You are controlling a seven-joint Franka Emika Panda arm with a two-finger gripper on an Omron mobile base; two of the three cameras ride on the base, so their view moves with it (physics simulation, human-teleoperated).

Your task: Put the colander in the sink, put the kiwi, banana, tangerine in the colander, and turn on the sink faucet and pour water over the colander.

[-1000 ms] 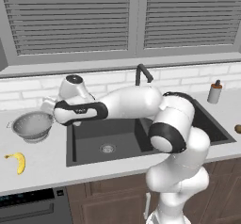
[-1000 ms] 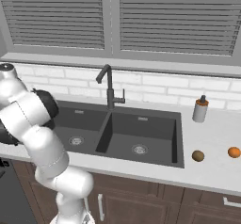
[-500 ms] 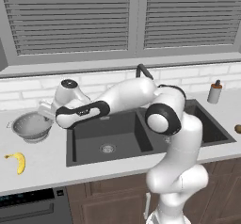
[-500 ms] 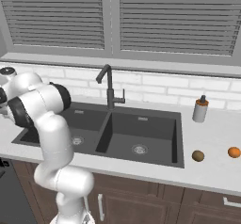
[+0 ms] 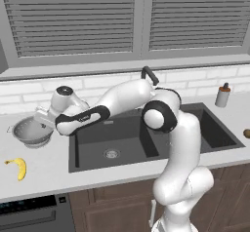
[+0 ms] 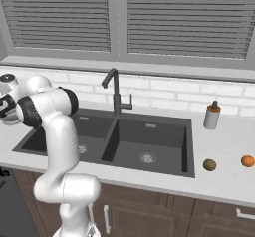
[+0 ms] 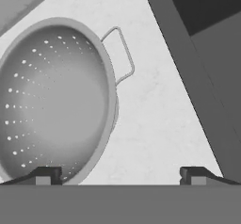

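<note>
Reaching left over the counter (image 5: 44, 170), arm stretched across the left basin of the sink (image 5: 112, 138). Gripper (image 7: 121, 175) above the strip of bare counter between colander (image 7: 54, 100) and sink edge, fingers wide apart, holding nothing; one fingertip (image 7: 47, 175) over the colander's near rim, the other over bare counter close to the sink edge. In the left base view, gripper (image 5: 43, 117) just over the colander's right side, partly covering it.

Colander (image 5: 32, 131) upright on the counter left of the sink, near the backsplash, nothing in it. One wire handle pointing toward the sink, with open counter between handle and sink edge. Banana (image 5: 18, 167) lying alone nearer the front edge, in front of the colander and apart from it, free counter all round.

Both basins bare but for a round drain each. Faucet (image 6: 115, 92) at the back rim over the divider, spout angled to the left basin; in the left base view mostly hidden behind the arm, just the spout (image 5: 150, 75) peeking over.

Right of the sink: soap bottle (image 6: 211, 115) at the back by the wall; kiwi (image 6: 209, 165) near the front, just beside the sink's right rim; tangerine (image 6: 247, 161) further right, apart from the kiwi. Bare counter around both fruits.
</note>
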